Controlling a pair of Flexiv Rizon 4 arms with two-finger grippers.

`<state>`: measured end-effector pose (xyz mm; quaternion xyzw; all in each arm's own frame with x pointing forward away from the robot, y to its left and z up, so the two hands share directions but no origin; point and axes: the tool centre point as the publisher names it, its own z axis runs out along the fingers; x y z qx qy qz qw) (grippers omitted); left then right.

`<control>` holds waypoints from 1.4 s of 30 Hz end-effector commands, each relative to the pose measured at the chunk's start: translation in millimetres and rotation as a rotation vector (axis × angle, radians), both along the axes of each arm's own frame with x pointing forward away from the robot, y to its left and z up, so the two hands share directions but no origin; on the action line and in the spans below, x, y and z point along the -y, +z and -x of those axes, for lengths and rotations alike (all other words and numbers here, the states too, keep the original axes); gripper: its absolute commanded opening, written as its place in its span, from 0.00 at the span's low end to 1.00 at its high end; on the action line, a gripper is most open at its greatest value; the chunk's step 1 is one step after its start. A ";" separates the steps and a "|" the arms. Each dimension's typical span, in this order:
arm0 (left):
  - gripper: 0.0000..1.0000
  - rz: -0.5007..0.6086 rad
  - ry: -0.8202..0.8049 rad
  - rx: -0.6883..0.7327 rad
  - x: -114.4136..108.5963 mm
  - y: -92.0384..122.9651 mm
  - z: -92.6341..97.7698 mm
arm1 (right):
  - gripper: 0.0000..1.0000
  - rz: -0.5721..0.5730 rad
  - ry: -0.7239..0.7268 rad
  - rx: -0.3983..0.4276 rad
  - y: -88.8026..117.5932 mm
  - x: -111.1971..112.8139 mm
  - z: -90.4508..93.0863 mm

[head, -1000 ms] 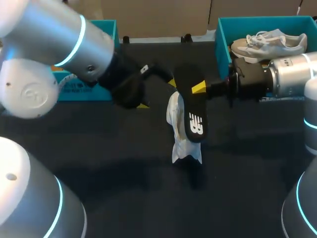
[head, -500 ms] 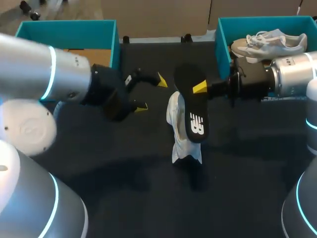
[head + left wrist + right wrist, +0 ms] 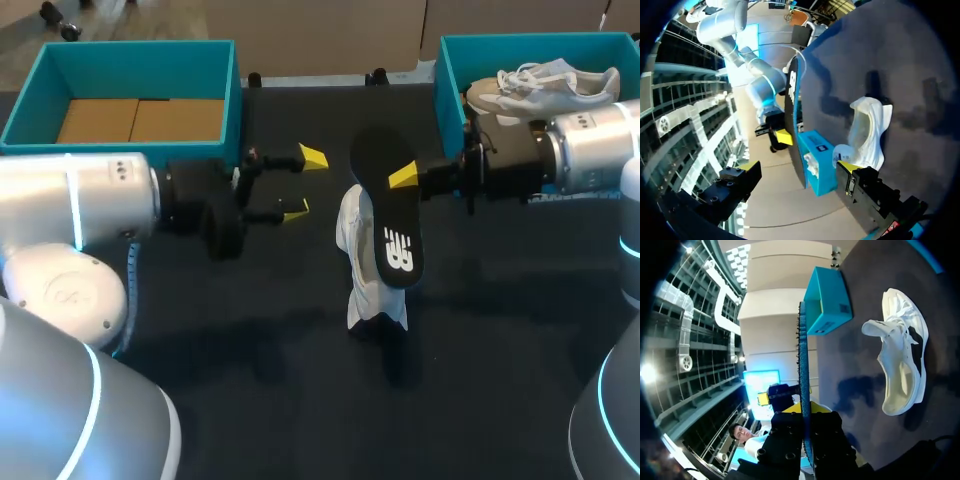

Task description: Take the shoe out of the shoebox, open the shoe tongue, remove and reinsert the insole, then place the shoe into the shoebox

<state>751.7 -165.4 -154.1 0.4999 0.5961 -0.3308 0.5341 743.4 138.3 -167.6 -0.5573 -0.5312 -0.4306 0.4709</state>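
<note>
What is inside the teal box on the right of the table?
A grey-white laced sneaker lies in the teal box. The right arm covers the box's near part, so what lies there cannot be seen.

"Can you see any words or numbers?"

"Just one white letter mark (image 3: 397,250). It is on the black insole (image 3: 383,205) in my right claw (image 3: 405,178), in the middle of the frame. I won't read it out."

"Nothing else?"

"The blue-green shoebox (image 3: 826,297) has a small dark label (image 3: 840,308) on its side. The print is too tiny for me to read."
</note>
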 end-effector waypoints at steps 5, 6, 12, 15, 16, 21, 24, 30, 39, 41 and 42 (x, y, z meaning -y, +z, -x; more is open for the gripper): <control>1.00 0.245 -0.040 0.084 9.1 -0.3 -6.5 | 0.00 -0.009 0.007 0.001 1.8 -4.6 2.1; 1.00 0.245 -0.042 0.083 9.9 -0.2 -7.1 | 0.00 -0.010 0.007 0.002 1.9 -4.9 2.3; 1.00 0.233 -0.045 0.080 11.4 1.1 -8.9 | 0.00 -0.014 0.005 0.004 1.0 -4.5 3.4; 1.00 0.176 -0.037 0.057 11.9 2.0 -10.1 | 0.00 -0.018 0.004 0.003 0.1 -4.2 3.8; 1.00 0.153 -0.035 0.052 12.0 1.6 -11.2 | 0.00 -0.019 0.004 0.003 -0.2 -4.2 3.9; 1.00 0.153 -0.035 0.052 12.0 1.6 -11.2 | 0.00 -0.022 0.007 0.000 -1.8 -4.2 4.5; 1.00 0.153 -0.035 0.052 12.0 1.6 -11.2 | 0.00 -0.023 0.008 -0.002 -2.7 -4.1 5.8; 1.00 0.153 -0.035 0.052 12.0 1.6 -11.2 | 0.00 -0.025 0.013 -0.008 -3.1 -4.4 7.8; 1.00 0.189 -0.046 0.020 17.5 3.7 -8.0 | 0.00 -0.025 0.026 0.000 0.4 -9.7 5.9; 1.00 0.193 -0.042 0.017 20.0 3.8 -8.6 | 0.00 -0.023 0.028 0.003 1.2 -11.0 5.1; 1.00 0.207 -0.039 0.010 21.8 4.0 -9.1 | 0.00 -0.023 0.027 0.004 1.0 -12.2 4.5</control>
